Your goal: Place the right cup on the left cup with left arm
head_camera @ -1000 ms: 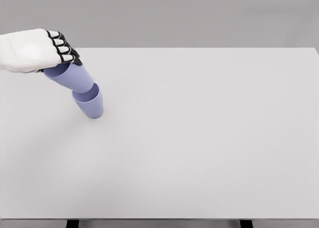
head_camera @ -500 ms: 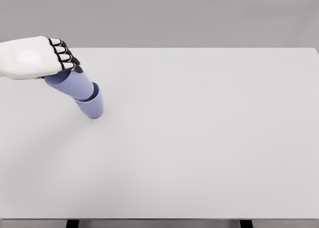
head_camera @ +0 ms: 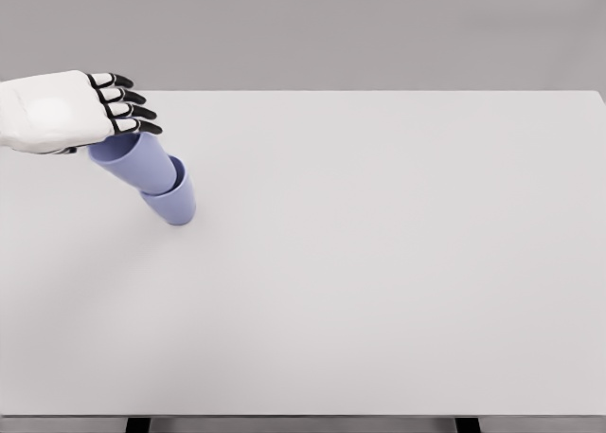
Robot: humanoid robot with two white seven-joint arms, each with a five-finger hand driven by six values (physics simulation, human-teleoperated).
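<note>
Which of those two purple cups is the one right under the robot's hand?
The upper cup, nested into the lower cup. Its rim sits just beneath the left hand, whose fingers are spread; the lower cup stands on the table.

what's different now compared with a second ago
The left hand has uncurled its fingers, letting go of the upper cup, which has sunk deeper into the lower cup. The lower cup stayed put on the table.

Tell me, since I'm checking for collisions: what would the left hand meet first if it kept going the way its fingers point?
Likely nothing: the left hand points rightward over bare table, above the two nested cups. Depth is unclear.
</note>
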